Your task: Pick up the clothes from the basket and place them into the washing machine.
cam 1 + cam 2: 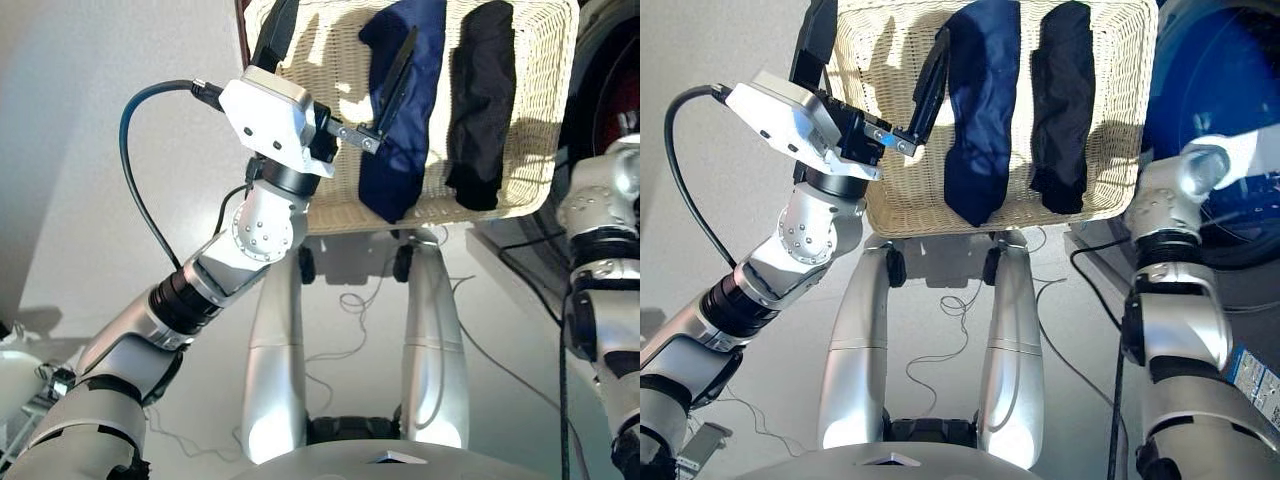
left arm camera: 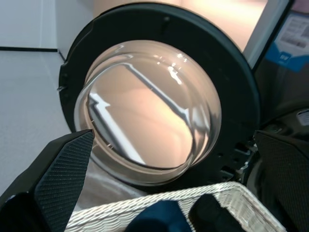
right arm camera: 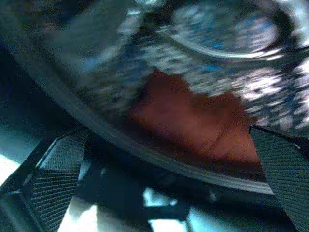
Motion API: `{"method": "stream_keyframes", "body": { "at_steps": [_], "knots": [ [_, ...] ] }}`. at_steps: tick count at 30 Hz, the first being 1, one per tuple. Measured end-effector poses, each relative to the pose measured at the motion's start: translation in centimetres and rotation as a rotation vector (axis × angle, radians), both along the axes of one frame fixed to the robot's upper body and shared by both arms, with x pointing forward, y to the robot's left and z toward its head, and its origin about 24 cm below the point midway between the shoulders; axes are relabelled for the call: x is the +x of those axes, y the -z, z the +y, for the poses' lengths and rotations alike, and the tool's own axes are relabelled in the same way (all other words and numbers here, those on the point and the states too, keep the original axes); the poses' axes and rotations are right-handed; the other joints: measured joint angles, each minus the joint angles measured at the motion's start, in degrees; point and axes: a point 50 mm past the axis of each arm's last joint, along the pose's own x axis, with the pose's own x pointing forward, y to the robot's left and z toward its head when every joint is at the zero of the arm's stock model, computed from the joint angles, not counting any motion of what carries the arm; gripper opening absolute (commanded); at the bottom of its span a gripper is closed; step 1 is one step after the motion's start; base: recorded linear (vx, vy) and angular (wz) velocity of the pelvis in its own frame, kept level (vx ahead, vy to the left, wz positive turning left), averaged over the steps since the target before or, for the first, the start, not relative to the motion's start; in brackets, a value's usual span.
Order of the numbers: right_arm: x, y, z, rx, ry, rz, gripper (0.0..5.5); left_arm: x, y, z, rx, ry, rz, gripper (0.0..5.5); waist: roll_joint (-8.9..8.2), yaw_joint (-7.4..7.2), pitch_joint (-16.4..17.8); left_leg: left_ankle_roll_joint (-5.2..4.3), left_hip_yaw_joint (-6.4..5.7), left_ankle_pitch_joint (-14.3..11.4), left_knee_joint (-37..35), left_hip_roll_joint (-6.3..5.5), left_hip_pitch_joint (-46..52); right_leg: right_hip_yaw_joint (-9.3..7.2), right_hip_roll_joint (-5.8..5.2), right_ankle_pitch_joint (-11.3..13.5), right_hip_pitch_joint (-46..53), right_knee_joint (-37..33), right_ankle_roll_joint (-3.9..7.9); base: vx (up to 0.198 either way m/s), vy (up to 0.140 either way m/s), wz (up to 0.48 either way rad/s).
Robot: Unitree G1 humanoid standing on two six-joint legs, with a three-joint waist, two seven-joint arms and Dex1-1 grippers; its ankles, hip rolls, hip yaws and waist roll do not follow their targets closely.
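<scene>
Right wrist view: red-orange garment [image 3: 193, 125] inside drum [image 3: 96, 72].

The left gripper [image 1: 335, 75] is hanging wide open over the basket [image 1: 330, 190], with free room between its fingers. The navy cloth [image 1: 405, 110] and black cloth [image 1: 480, 100] are filling the basket's middle and right. The open door [image 2: 149, 106] is standing just behind the basket. Inside the drum [image 3: 120, 67], the red cloth [image 3: 193, 121] is lying low, leaving room above.
</scene>
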Motion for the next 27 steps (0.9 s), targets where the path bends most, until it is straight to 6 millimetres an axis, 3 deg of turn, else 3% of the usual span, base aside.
{"method": "stream_keyframes", "body": {
  "at_steps": [4,8,13,16,18,22,27],
  "knots": [
    [-1.7,2.2,5.5,-0.141,-0.167,-0.032,5.5,0.1,0.6,-0.3,-0.006,0.001,0.039,5.5,-0.3,-1.72,-0.01,0.26,1.13,-0.47,0.22,0.26,1.24,1.26,0.4,0.15,0.87,-0.21,0.22,0.0,0.0,0.0],
    [-3.2,4.1,7.4,-0.324,-0.298,-0.006,5.5,1.0,2.6,0.2,-0.015,-0.039,0.123,5.5,-0.57,-2.83,-0.05,0.0,1.34,-1.46,0.37,0.77,3.06,1.44,0.8,0.06,2.76,-0.43,0.31,0.0,0.0,0.0],
    [-5.0,0.6,8.2,-0.644,-0.387,-0.132,5.5,4.3,8.5,1.5,0.081,-0.217,0.365,5.5,-1.17,-3.92,-0.13,-0.06,1.66,-1.55,0.57,1.23,3.74,1.74,1.29,-0.14,3.17,-0.48,0.64,0.0,0.0,0.0],
    [-5.9,-1.6,10.4,-0.783,-0.433,-0.234,5.5,6.0,12.6,2.4,0.157,-0.314,0.533,5.5,-2.2,-4.44,-0.14,-0.37,2.11,-1.75,0.69,2.07,4.55,2.04,2.15,0.2,3.8,-1.25,0.25,-0.005,0.019,-0.134],
    [-5.9,-2.6,12.9,-0.909,-0.495,-0.277,5.5,6.7,14.5,2.5,0.214,-0.347,0.611,5.5,-3.23,-4.57,-0.12,-0.71,2.44,-2.44,1.29,2.78,5.23,2.8,3.06,0.32,4.12,-1.29,0.19,0.028,0.026,-0.308],
    [-6.1,-3.4,17.4,-1.094,-0.567,-0.343,5.5,8.0,16.5,1.0,0.202,-0.363,0.737,5.5,-3.73,-4.66,-0.12,-1.19,2.22,-4.9,5.31,4.28,5.98,3.29,4.51,-0.43,5.04,1.04,-0.24,0.029,-0.016,-0.215],
    [-7.4,-4.5,22.3,-1.11,-0.686,-0.45,5.5,9.5,15.5,-0.8,0.132,-0.364,0.786,5.5,-4.17,-5.55,-0.15,-1.46,1.44,-6.29,8.15,4.59,4.42,2.98,4.68,-2.7,3.41,4.81,-0.44,0.0,0.0,0.0]
  ]
}}
